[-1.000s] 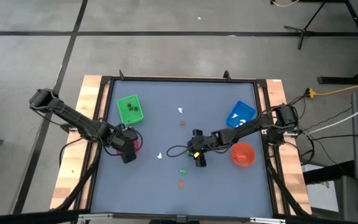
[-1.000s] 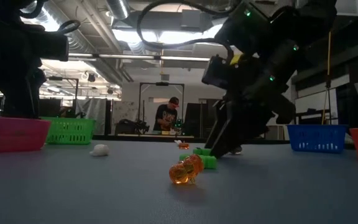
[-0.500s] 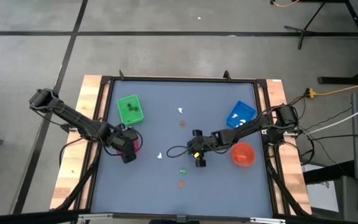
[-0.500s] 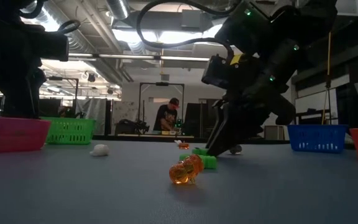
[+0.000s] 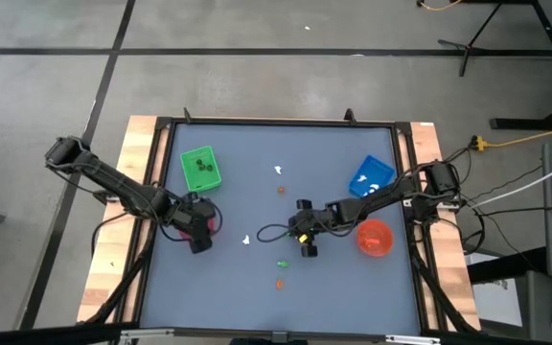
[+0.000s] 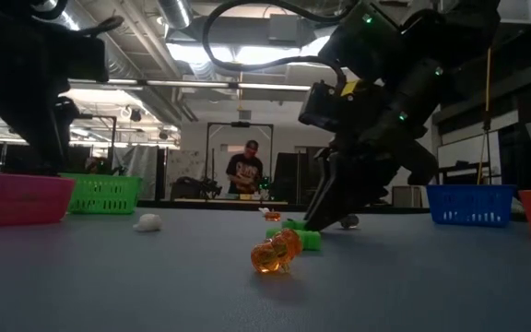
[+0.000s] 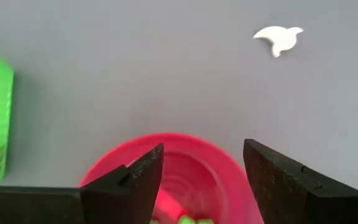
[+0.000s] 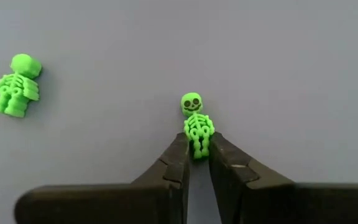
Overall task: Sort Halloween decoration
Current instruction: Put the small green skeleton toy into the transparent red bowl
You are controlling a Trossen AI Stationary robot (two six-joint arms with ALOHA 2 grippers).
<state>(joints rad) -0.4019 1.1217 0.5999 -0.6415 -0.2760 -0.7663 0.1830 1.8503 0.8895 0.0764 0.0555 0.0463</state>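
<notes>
Both arms are dark, built of slim jointed links, with black cables looping along them and trailing off the table edge. The right arm (image 6: 385, 83) carries small green indicator lights and a yellow marking. Each gripper's fingers (image 8: 173, 171) are dark, tapered wedges.

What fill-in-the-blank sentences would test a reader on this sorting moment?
1. The right tool is shut on the legs of a ____ skeleton figure.
2. The left tool hangs open above the ____ bowl.
3. A white figure lies on the table beyond that ____.
4. The skeleton's head points ____ from the right tool.

Missing words: green; pink; bowl; away
</notes>
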